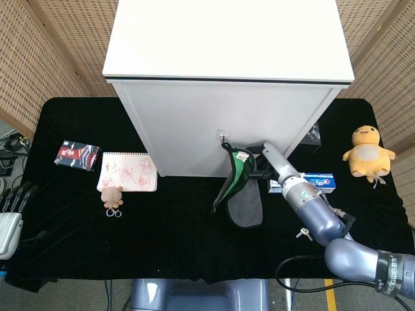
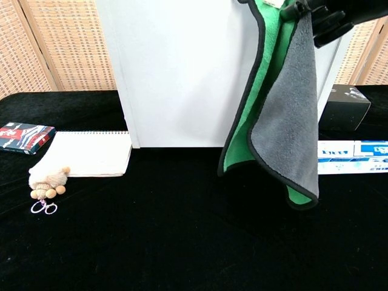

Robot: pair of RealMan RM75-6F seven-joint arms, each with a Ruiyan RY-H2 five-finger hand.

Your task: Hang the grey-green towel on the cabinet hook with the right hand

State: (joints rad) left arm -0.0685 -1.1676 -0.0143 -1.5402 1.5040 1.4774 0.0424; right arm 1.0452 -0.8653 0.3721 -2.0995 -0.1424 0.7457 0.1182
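The grey-green towel [image 1: 240, 190] hangs in front of the white cabinet [image 1: 227, 84], grey on one face, green on the other, with a black hem. My right hand [image 1: 257, 167] holds its top corner just right of and below the small metal hook [image 1: 224, 137] on the cabinet's front. In the chest view the towel [image 2: 285, 121] drapes down from the top edge, where dark fingers [image 2: 327, 18] of the right hand hold it; the hook is out of that frame. My left hand [image 1: 14, 197] rests at the far left edge, fingers apart, holding nothing.
On the black table lie a red-patterned notebook [image 1: 128, 172], a small plush keyring [image 1: 112, 196], a dark card pack [image 1: 77, 155], a toothpaste box [image 1: 311, 182], a black box [image 2: 344, 108] and a yellow plush chick [image 1: 367, 151]. Woven screens stand behind.
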